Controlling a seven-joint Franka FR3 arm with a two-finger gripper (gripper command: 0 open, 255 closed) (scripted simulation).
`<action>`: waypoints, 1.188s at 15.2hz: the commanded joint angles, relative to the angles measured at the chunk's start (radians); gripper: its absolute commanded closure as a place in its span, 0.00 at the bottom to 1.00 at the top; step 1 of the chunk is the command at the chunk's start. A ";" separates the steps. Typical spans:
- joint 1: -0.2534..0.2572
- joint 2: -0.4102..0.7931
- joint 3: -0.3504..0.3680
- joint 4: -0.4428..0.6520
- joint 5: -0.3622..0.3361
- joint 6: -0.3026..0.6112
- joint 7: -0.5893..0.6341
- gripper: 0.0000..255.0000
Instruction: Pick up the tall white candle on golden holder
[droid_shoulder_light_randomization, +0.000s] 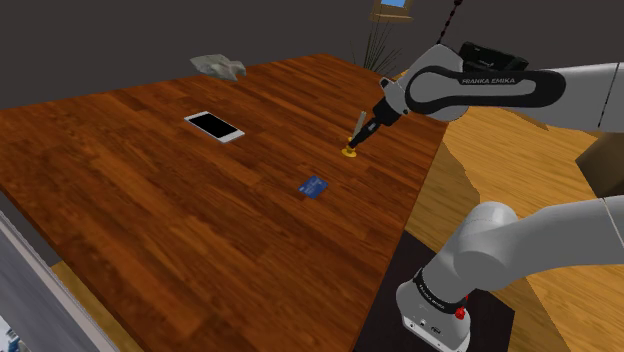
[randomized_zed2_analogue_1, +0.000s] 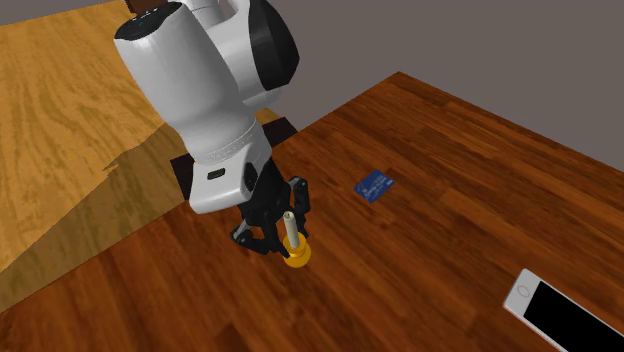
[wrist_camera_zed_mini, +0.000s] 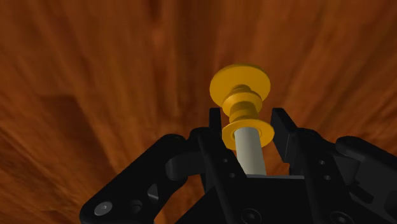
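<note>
The black gripper (wrist_camera_zed_mini: 247, 119) is open, fingers straddling but not touching the white candle (randomized_zed2_analogue_1: 291, 230), upright in its golden holder on the wooden table (randomized_zed2_analogue_1: 450, 260), with a blue card (randomized_zed2_analogue_1: 374, 185) at its two o'clock in the second exterior view.

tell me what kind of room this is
Likely a dining or living room in a house: a big wooden table with a phone on it, a plank floor, and a plant by the grey wall.
</note>
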 joint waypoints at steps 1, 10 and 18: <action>0.000 0.000 0.000 0.000 0.000 0.000 0.000 1.00; -0.007 -0.027 0.019 0.089 -0.010 -0.115 0.029 1.00; -0.008 -0.037 0.033 0.177 -0.013 -0.211 0.051 1.00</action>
